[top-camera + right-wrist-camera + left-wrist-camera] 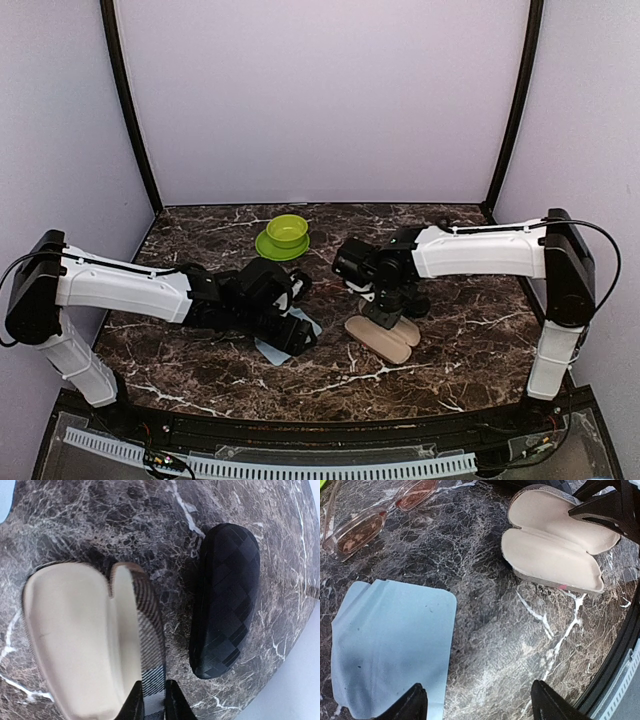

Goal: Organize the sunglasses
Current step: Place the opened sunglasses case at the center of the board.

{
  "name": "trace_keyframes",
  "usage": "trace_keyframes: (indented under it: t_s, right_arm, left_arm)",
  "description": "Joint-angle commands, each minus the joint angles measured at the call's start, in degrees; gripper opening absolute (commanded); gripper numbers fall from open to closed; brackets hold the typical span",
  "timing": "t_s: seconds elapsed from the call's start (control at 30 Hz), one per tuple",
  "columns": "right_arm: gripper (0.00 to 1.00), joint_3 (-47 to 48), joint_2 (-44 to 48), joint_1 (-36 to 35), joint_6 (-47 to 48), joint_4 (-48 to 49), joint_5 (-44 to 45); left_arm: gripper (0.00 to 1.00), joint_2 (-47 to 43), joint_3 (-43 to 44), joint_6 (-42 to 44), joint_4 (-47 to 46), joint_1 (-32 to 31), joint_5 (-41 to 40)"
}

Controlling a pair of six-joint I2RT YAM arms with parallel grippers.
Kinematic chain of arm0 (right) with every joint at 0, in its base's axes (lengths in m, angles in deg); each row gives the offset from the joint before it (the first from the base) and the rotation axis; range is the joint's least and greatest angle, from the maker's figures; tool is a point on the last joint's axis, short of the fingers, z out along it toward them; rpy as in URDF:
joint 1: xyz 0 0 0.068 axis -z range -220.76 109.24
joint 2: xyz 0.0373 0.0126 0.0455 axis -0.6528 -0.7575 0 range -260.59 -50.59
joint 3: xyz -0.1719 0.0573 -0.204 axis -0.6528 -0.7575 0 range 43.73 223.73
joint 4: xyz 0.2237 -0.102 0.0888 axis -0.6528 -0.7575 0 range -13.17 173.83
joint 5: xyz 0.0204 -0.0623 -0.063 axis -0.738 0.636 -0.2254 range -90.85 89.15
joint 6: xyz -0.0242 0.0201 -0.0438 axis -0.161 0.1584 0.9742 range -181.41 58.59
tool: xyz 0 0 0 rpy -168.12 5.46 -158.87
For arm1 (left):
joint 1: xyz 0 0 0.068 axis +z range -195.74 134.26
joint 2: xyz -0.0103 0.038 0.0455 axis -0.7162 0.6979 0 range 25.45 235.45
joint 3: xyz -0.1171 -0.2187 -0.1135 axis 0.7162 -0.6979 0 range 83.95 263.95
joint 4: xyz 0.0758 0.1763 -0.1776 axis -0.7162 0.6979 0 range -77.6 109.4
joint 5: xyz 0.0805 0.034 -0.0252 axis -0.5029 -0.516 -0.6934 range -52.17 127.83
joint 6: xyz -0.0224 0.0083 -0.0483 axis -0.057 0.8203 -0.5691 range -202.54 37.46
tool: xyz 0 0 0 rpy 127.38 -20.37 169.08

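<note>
The sunglasses with reddish-brown translucent lenses (365, 525) lie unfolded on the marble at the far left of the left wrist view. The black wire pair is out of view. The brown-and-beige striped case (85, 645) lies open with its beige lining up; it also shows in the left wrist view (555, 550) and in the top view (380, 338). My right gripper (154, 702) is shut on the striped edge of the case's lid. My left gripper (480, 702) is open and empty, low over the marble beside a light blue cloth (390, 645).
The black bumpy oblong case (227, 600) lies closed right of the striped case. A green bowl (287, 232) on a green plate stands at the back middle. The cloth (272, 350) lies under my left wrist. The table's front edge (620, 650) is near the left gripper.
</note>
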Motion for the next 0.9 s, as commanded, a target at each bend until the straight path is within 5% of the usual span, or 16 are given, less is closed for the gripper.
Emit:
trace_keyframes:
  t_s: [0.0, 0.27, 0.67, 0.87]
  right_arm:
    - [0.19, 0.9, 0.0, -0.4, 1.2, 0.0, 1.6]
    - [0.29, -0.9, 1.1, -1.8, 0.0, 1.2, 2.2]
    - [0.65, -3.0, 5.5, -1.9, -2.1, 4.3, 2.9]
    - [0.68, -3.5, 6.2, -1.9, -2.3, 5.3, 3.1]
  left_arm:
    - [0.74, -0.9, 0.5, 0.2, 1.6, 0.4, -0.8]
    - [0.74, -0.5, 0.6, 0.4, 2.0, 0.5, -1.2]
    - [0.74, -0.7, 0.3, 0.5, 1.9, 0.6, -2.2]
    - [0.74, -0.2, 0.8, 0.9, 2.1, 0.7, -2.3]
